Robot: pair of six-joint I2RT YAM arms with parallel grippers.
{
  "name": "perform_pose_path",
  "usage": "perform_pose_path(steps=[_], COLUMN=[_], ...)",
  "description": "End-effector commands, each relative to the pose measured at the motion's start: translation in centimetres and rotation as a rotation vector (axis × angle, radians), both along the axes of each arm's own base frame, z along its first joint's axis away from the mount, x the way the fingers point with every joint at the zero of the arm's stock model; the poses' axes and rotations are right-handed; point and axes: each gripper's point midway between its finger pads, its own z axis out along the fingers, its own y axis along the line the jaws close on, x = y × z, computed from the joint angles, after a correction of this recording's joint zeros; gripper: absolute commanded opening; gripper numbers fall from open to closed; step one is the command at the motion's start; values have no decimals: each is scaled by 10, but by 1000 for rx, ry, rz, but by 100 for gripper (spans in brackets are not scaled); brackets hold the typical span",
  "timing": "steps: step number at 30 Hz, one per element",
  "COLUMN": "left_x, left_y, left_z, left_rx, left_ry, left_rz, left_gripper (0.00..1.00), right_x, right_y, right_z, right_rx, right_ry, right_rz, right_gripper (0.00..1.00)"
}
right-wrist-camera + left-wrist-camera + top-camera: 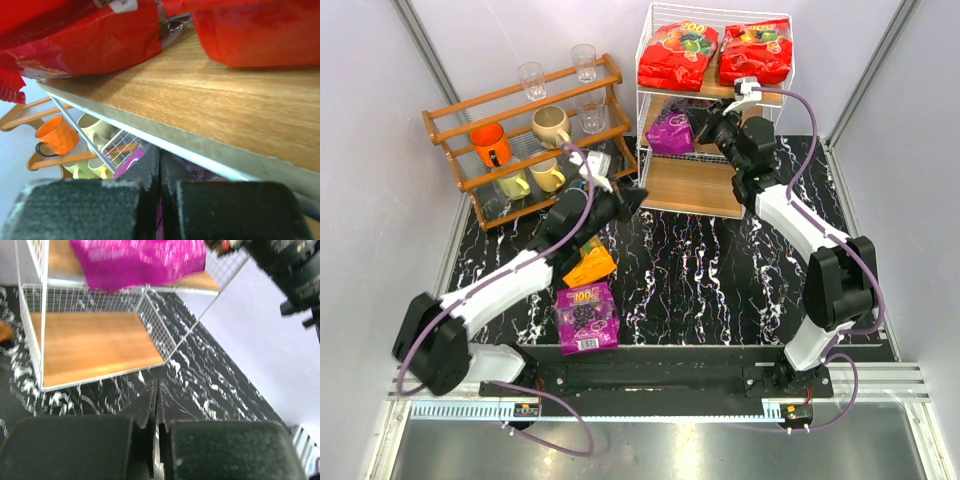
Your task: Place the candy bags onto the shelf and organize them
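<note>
Jaws on both arms are pressed shut with nothing showing between them. Your left gripper hangs empty over the black marbled table, just in front of the shelf. Your right gripper is tucked under the top tier, right beside the purple bag on the middle tier. You cannot tell from these views whether its fingertips touch that bag.

By my reading you are a little past halfway. One red bag and a second red bag lie side by side on the top tier. The middle tier holds the one purple bag, and the bottom tier is bare wood.

What remains for you is on the table beside your left arm: the orange-yellow bag and, just beside it toward the near edge, the second purple bag. I'd judge the purple one belongs next to its twin, with the orange-yellow one going on the bare tier
</note>
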Motion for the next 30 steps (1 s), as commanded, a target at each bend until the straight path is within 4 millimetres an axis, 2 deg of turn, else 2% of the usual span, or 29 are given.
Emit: perform_pose_path(steps=[1,2,4,5,6,7,8,9,10,11,19,23,26,28,29,30], left_x=[27,38,46,51,60,65,71,80,84,88,107,117,121,125,129,133], left_y=[-31,-40,-44,-46,-50,-52,-53,-56,-57,-58,-52,-47,-52,-56,-58,-56], left_z=[66,64,68,76,67,64,71,60,59,64,57,58,64,59,56,55], left_rx=[-120,-122,-138,-157,-149,-148,-156,-147,-148,-156,-111,-111,-127,-128,-126,-126], left_ry=[-225,-229,-247,-272,-260,-258,-273,-254,-253,-263,-285,-296,-304,-295,-291,-289], left_rz=[-104,-112,-125,-125,-122,-119,-113,-110,-111,-111,-53,-23,-36,-43,-40,-27], left_gripper=[0,0,0,0,0,0,0,0,0,0,0,0,0,0,0,0], right_x=[-4,-3,-3,-2,-2,-1,0,1,2,4,29,36,37,35,35,34], right_y=[16,17,19,21,20,20,19,17,16,15,-6,-14,-13,-12,-13,-12], right_z=[8,7,4,2,1,0,-2,-3,-4,-6,-28,-37,-40,-41,-40,-39], right_rx=[8,5,-5,-10,-15,-16,-18,-18,-20,-21,-33,-30,-33,-34,-32,-32], right_ry=[-23,-21,-15,-13,-13,-13,-9,-9,-6,-2,72,108,125,126,123,122], right_rz=[92,98,112,117,116,116,115,112,111,110,24,1,9,14,17,20], right_gripper=[0,0,0,0,0,0,0,0,0,0,0,0,0,0,1,9])
